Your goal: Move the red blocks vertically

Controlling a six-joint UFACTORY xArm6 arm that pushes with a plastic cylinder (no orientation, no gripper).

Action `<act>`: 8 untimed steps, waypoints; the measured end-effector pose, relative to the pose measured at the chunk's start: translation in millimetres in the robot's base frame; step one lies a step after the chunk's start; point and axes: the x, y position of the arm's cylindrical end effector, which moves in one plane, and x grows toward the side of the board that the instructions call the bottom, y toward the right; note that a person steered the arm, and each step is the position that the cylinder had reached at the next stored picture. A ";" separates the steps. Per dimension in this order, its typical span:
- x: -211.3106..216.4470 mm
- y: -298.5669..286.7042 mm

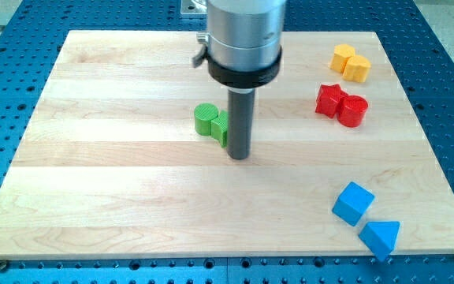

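Two red blocks sit touching at the view's right: a red star-shaped block (pixel 329 99) and a red cylinder (pixel 353 110) just to its lower right. My tip (pixel 239 156) rests on the board near the centre, far to the left of the red blocks and a little lower. The rod stands right beside two green blocks: a green cylinder (pixel 206 119) and a second green block (pixel 222 126), partly hidden behind the rod, shape unclear.
Two yellow blocks (pixel 350 61) lie touching at the view's top right, above the red ones. A blue cube (pixel 353 203) and a blue triangular block (pixel 381 236) lie at the bottom right. The wooden board (pixel 117 197) sits on a blue perforated table.
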 end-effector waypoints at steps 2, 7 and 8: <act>-20.7 216.6; -99.3 32.5; -138.1 63.1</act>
